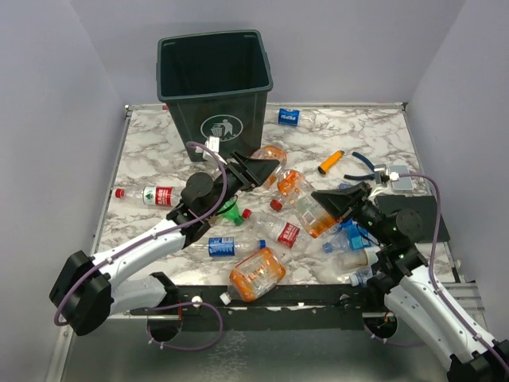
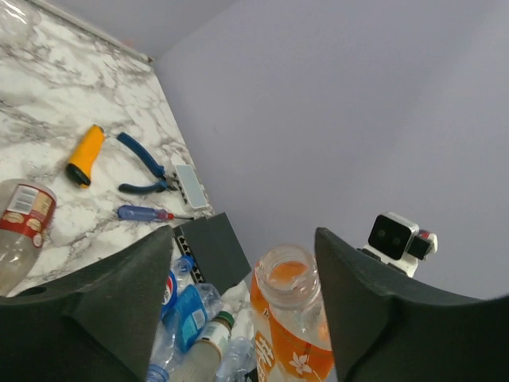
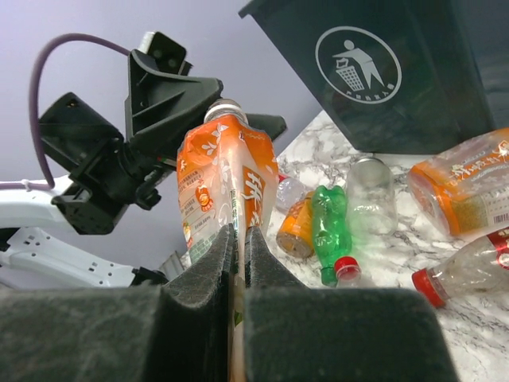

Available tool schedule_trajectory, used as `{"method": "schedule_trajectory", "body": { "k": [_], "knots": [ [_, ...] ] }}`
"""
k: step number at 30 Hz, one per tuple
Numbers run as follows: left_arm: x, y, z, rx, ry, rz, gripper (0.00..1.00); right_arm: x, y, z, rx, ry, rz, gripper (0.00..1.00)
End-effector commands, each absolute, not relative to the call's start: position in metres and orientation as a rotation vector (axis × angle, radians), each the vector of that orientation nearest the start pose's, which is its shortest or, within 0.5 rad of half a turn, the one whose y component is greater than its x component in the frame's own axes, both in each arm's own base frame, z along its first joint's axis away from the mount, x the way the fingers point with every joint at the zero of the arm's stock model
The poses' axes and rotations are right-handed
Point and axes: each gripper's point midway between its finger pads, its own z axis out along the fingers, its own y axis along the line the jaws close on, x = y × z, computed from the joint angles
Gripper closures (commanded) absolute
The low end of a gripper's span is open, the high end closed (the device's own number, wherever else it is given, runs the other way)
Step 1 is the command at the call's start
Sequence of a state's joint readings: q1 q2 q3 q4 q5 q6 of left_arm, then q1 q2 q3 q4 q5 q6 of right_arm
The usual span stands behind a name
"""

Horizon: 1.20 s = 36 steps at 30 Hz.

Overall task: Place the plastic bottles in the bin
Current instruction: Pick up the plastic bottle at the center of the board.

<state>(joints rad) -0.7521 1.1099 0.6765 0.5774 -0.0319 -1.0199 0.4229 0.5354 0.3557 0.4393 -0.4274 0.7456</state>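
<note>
My right gripper [image 1: 343,199] is shut on an uncapped, orange-labelled plastic bottle [image 1: 305,203] and holds it off the table; its body is pinched flat between the fingers in the right wrist view [image 3: 227,179]. My left gripper [image 1: 266,169] is open, and its jaws stand on either side of that bottle's open neck [image 2: 288,274] without touching it. The dark green bin [image 1: 215,87] stands at the back, just behind the left gripper. Other bottles lie on the marble table: a red-capped one [image 1: 151,195], a green one [image 1: 231,211], a blue-labelled one [image 1: 227,246] and an orange one [image 1: 254,274].
A small orange cylinder [image 1: 331,162], blue-handled pliers [image 1: 364,163] and a grey box [image 1: 398,179] lie at the back right. A dark mat [image 1: 413,219] lies at the right edge. More bottles are piled beside it [image 1: 350,237]. Walls close in on three sides.
</note>
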Motion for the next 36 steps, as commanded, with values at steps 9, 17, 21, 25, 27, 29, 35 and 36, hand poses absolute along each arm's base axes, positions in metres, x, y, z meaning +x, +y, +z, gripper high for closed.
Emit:
{"method": "schedule_trajectory", "body": {
  "k": [9, 17, 21, 25, 27, 29, 35, 36],
  "knots": [
    [0.248, -0.32, 0.346, -0.133, 1.499, -1.678, 0.39, 0.203, 0.192, 0.294, -0.113, 1.41, 1.241, 0.99],
    [0.241, -0.333, 0.349, -0.086, 1.507, -1.764, 0.39, 0.205, 0.194, 0.291, -0.112, 1.421, 1.241, 0.99],
    [0.238, -0.335, 0.349, -0.066, 1.502, -1.776, 0.45, 0.207, 0.193, 0.289, -0.102, 1.426, 1.235, 0.99],
    [0.238, -0.336, 0.347, -0.059, 1.5, -1.778, 0.62, 0.207, 0.194, 0.287, -0.109, 1.43, 1.236, 0.99],
    [0.238, -0.336, 0.347, -0.057, 1.497, -1.775, 0.71, 0.206, 0.194, 0.288, -0.117, 1.428, 1.239, 0.99],
    [0.239, -0.335, 0.349, -0.057, 1.489, -1.77, 0.79, 0.203, 0.194, 0.29, -0.128, 1.423, 1.242, 0.99],
    [0.256, -0.324, 0.382, 0.026, 1.407, -1.589, 1.0, 0.199, 0.189, 0.303, -0.158, 1.515, 1.163, 0.02],
    [0.264, -0.32, 0.39, 0.044, 1.414, -1.496, 1.0, 0.199, 0.187, 0.307, -0.163, 1.533, 1.135, 0.01]
  ]
}}
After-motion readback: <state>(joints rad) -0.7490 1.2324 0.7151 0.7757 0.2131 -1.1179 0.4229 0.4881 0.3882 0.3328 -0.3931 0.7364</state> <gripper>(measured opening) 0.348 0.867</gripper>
